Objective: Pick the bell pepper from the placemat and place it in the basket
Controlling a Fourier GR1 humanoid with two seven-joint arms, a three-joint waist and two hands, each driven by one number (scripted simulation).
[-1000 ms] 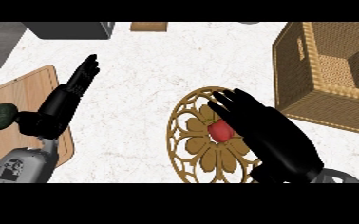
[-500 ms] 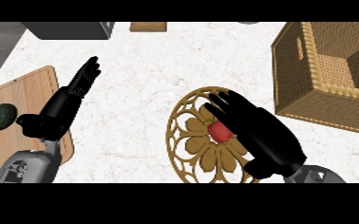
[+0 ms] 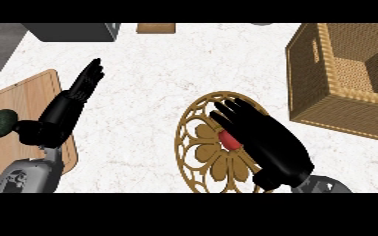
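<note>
Now we see our right hand lying over the gold placemat, fingers stretched out straight past the red pepper still on it, wicker basket apart at the right, left hand resting open, fingers straight, beside a wooden board.

Right hand covers the red bell pepper on the placemat; basket at counter's right edge; left hand rests open.

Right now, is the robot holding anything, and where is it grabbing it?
Cannot be told for sure. The right hand covers the red bell pepper on the placemat, hiding any grip. The left hand holds nothing.
</note>
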